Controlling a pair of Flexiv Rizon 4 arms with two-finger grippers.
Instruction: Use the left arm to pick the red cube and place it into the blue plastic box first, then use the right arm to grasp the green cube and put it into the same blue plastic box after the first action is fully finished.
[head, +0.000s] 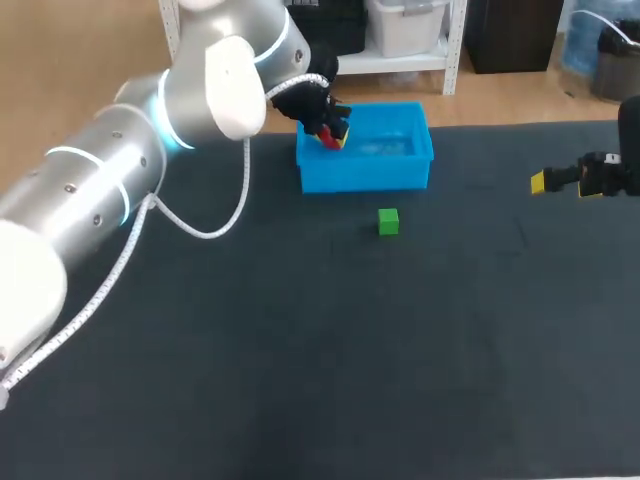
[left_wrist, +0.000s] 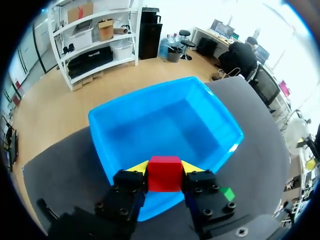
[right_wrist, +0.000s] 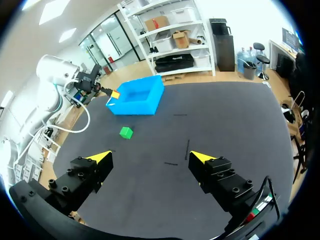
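My left gripper (left_wrist: 165, 167) is shut on the red cube (left_wrist: 164, 174), which hangs over the left part of the blue plastic box (left_wrist: 165, 125). In the head view the red cube (head: 327, 138) and left gripper (head: 333, 134) sit at the left end of the blue box (head: 365, 170). The green cube (head: 388, 221) rests on the dark table in front of the box; it also shows as the green cube (left_wrist: 228, 193) and the green cube (right_wrist: 126, 132). My right gripper (right_wrist: 150, 157) stands open above the table, far to the right of the box (right_wrist: 137, 96), its yellow tip (head: 538, 182) pointing left.
The dark table mat (head: 330, 350) spreads wide in front of the box and the green cube. A white cable (head: 215, 225) from my left arm droops over the table's left part.
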